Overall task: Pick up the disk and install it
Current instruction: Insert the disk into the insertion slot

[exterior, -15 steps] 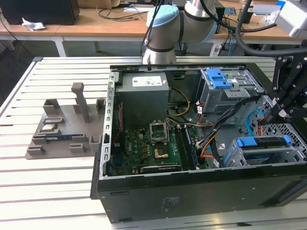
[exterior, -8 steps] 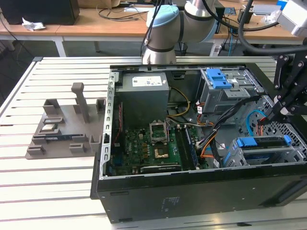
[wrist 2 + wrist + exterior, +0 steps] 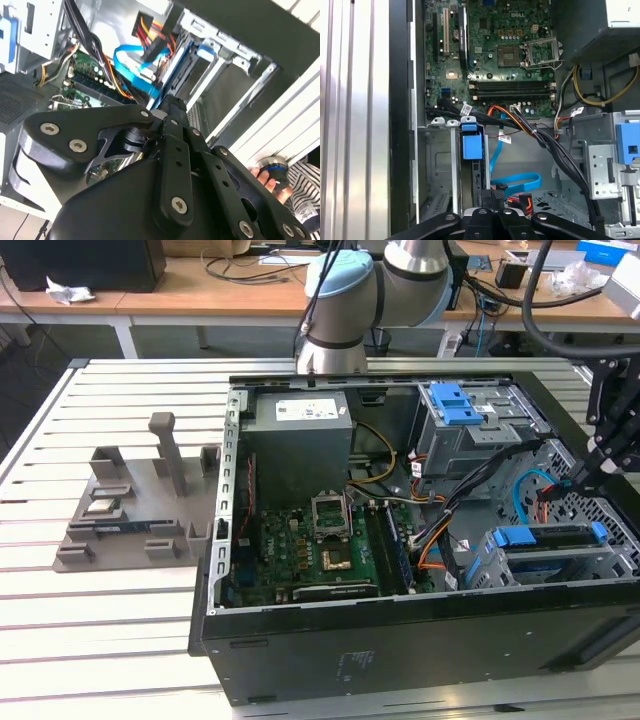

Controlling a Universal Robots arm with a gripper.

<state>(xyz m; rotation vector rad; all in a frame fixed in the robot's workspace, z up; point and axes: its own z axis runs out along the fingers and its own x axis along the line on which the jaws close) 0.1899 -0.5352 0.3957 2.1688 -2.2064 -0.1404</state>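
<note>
A grey plastic fixture lies near the slatted worktop's left edge in the exterior view. The open black computer case follows. The disk, silver in a blue plastic carrier, stands on edge in a bay at the case's near right corner. The black gripper hangs just above it; I cannot tell how its jaws stand. The disk is probably stiff, dense and shock-sensitive, best gripped by the carrier's rails.

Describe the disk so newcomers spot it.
Find the open black computer case, then the grey drive cage at its corner toward the exterior view's lower right. The disk is slotted there: a long blue-framed slab, unlike the shorter blue latch atop the farther cage.
</note>
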